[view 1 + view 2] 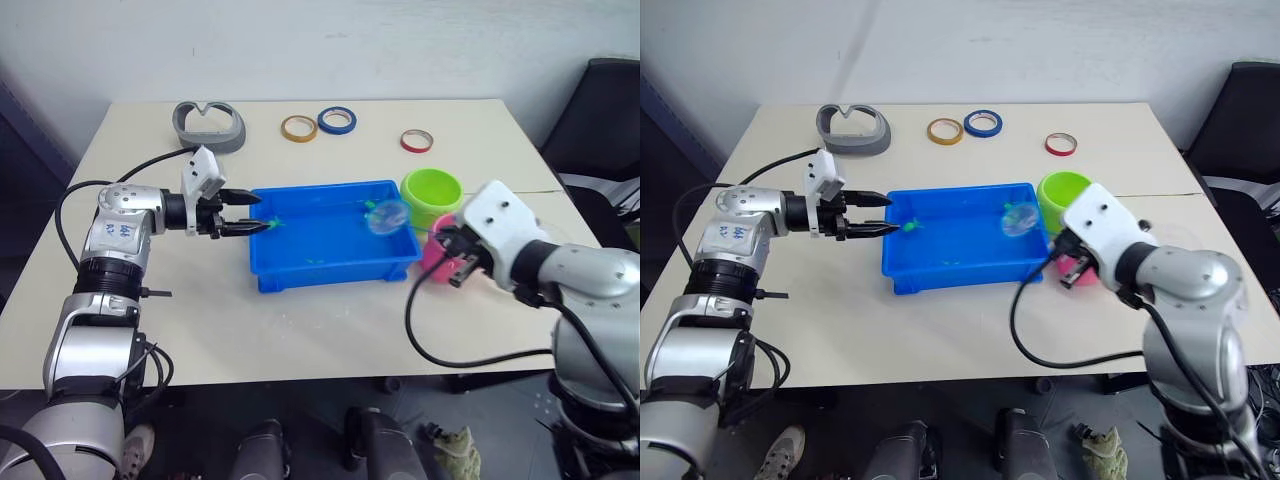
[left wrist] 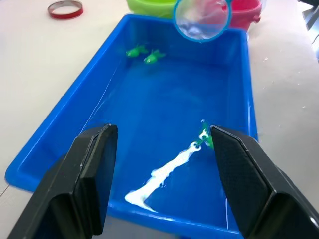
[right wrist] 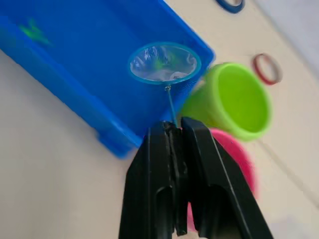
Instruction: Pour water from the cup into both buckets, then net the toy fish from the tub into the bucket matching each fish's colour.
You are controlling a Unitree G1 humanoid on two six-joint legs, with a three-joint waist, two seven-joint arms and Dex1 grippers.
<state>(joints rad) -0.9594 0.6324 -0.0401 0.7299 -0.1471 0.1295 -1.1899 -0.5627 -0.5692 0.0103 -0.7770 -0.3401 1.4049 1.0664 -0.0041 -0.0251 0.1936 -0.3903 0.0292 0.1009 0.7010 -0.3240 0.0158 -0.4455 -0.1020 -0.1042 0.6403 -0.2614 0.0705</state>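
Net (image 3: 164, 63) over blue tub (image 1: 300, 262)

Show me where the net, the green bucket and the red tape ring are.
net (image 3: 163, 62): right wrist view, on the clear mesh inside the blue hoop.
green bucket (image 1: 431, 187): left eye view, inside its open mouth.
red tape ring (image 1: 1061, 145): right eye view, on the ring's band.
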